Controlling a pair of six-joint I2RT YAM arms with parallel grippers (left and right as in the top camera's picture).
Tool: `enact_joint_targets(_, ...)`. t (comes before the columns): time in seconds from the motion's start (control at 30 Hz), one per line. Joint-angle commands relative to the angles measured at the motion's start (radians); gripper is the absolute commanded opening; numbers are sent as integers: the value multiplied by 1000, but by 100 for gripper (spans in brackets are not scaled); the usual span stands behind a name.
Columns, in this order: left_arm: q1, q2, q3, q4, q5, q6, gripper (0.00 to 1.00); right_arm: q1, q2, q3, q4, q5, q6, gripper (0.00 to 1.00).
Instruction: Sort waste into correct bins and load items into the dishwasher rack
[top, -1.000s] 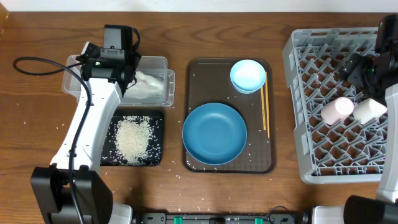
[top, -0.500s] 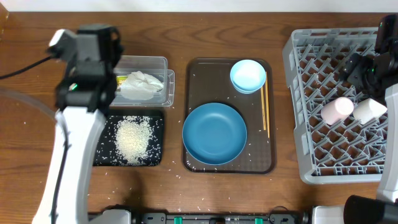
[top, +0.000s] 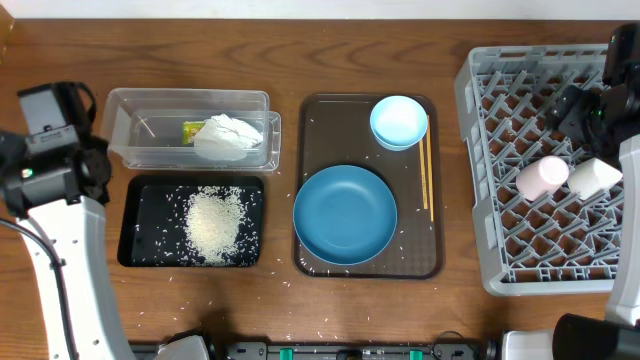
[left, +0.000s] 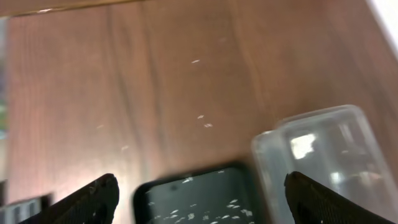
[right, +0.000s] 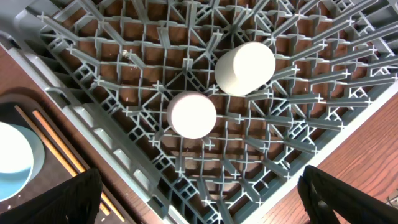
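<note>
**Overhead view**
- Worktop (top: 280, 60): brown wood, with stray rice grains (top: 287, 283) near the front edge.
- Clear tub (top: 150, 130): far left. It holds the crumpled tissue (top: 228, 137) and, touching the tissue's left side, the green-and-yellow snack wrapper (top: 194, 130).
- Black tray (top: 140, 215): just near-side of the tub. It holds a heap of white rice (top: 213, 220) at its middle, with scattered grains around the heap.
- Brown serving tray (top: 318, 130): centre.
  - The dark-blue bowl (top: 345, 214) sits upright on its near half.
  - The light-blue bowl (top: 399, 122) sits at its far right corner.
  - The chopsticks (top: 426, 175) lie together along its right edge, just right of the dark-blue bowl.
  - A few rice grains are strewn over the tray.
- Grey rack (top: 480, 150): right side of the worktop. The pink cup (top: 541, 177) and white cup (top: 592, 176) lie on its lattice just beside each other, pink to the left.
- Left arm (top: 60, 200): at the left edge, left of the tub and black tray.
- Right arm (top: 600, 110): over the far right part of the rack.

**Left wrist view**
- The picture is blurred.
- Left claw (left: 200, 183): fingers spread wide, nothing between them.
- Below it are a corner of the black tray with rice grains, a corner of the tub to the right, and bare worktop with a few grains.

**Right wrist view**
- Right claw (right: 199, 177): fingers spread wide and empty, above the rack.
- Both cups rest on the grid, showing their round ends.
- The chopsticks and the rim of the light-blue bowl show at the lower left.
</note>
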Motion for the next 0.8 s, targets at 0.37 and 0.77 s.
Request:
enact_joint_targets(0.37,12,1,3,-18,12,-2,88,-5,0,7,10,6,0,99)
enact_joint_targets(0.77,12,1,3,-18,12,-2,88,1,3,5,26,-694,23,96)
